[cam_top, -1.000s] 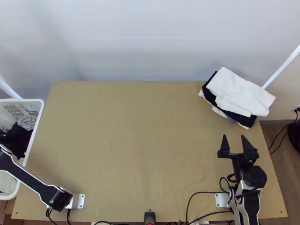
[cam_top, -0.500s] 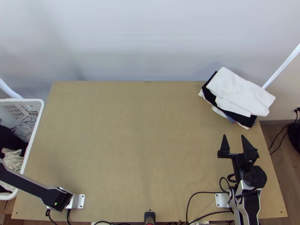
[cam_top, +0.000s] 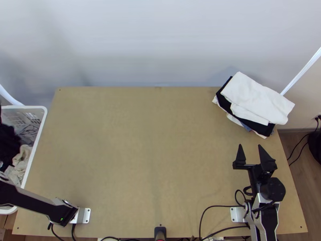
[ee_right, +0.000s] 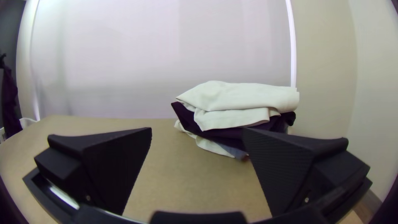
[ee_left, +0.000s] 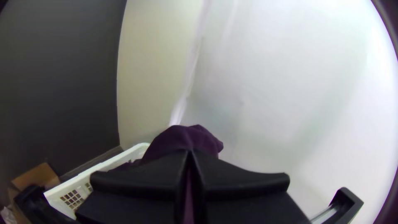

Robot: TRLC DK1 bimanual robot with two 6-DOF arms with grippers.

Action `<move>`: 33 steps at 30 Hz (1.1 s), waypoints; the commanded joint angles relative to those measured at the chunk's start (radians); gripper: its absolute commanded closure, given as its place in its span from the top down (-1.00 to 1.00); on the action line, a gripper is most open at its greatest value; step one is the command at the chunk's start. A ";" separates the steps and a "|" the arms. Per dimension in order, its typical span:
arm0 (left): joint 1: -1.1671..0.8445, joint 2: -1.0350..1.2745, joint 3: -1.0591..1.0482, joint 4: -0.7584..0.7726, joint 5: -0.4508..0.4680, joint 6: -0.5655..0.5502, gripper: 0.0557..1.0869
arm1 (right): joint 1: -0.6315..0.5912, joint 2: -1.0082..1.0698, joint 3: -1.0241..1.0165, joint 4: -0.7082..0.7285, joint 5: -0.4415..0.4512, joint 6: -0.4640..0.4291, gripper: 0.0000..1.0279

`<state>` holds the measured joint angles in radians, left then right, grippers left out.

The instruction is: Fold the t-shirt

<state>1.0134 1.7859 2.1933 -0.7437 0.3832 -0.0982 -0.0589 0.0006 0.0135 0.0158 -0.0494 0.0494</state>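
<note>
The left tool is closed on a dark cloth, pinched between its two fingers, at the far left of the scene, off the counter and by the white basket. The cloth is bunched where it is held, a rounded hump of it standing up beyond the fingertips in the left wrist view; in the right wrist view it hangs down in a narrow, loose drop to the left of the counter. Whether this cloth is the t-shirt I cannot tell, as its shape is lost in the folds. The basket stands against the counter's left side, with a grey cloth lying crumpled toward its far end and a cream cloth bunched nearer, beside its right wall. The left arm stretches leftward from its base at the near left corner and crosses the basket's near part. At the near right, the right tool is open, its fingers wide apart with nothing between them, pointing toward the far side. Beyond it, at the counter's far right corner, sits a stack of folded cloths: a white one on top, a black one under it, and pale and blue edges poking out beneath.
</note>
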 commanded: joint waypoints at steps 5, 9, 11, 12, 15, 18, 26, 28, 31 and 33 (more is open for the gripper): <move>-0.176 -0.192 -0.003 -0.051 0.020 -0.026 -0.93 | 0.010 -0.002 -0.006 -0.016 0.006 0.010 0.91; -0.318 -0.261 -0.009 -0.100 0.003 -0.035 -0.93 | 0.010 -0.002 -0.006 -0.016 0.005 0.010 0.91; -0.412 -0.289 -0.012 -0.140 -0.029 -0.037 -0.93 | 0.010 -0.002 -0.006 -0.016 0.005 0.010 0.91; -0.461 -0.303 -0.014 -0.157 -0.050 -0.043 -0.93 | 0.010 -0.002 -0.006 -0.016 0.005 0.010 0.91; -0.619 -0.341 -0.047 -0.204 -0.079 -0.072 -0.93 | 0.010 -0.002 -0.006 -0.016 0.005 0.010 0.91; -0.809 -0.381 -0.130 -0.221 -0.165 -0.084 -0.93 | 0.010 -0.002 -0.006 -0.016 0.005 0.010 0.91; -1.308 -0.416 -0.405 -0.121 -0.388 -0.140 -0.93 | 0.010 -0.002 -0.006 -0.016 0.005 0.010 0.91; -1.443 -0.413 -0.472 -0.059 -0.471 -0.140 -0.93 | 0.010 -0.002 -0.006 -0.016 0.006 0.010 0.91; -1.613 -0.382 -0.507 0.009 -0.530 -0.158 -0.93 | 0.010 -0.002 -0.006 -0.016 0.005 0.010 0.91; -1.698 -0.349 -0.507 0.050 -0.550 -0.184 -0.93 | 0.010 -0.002 -0.006 -0.016 0.005 0.010 0.91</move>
<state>-0.5919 1.4246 1.6859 -0.7620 -0.1432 -0.2375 -0.0589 0.0006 0.0135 0.0158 -0.0498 0.0494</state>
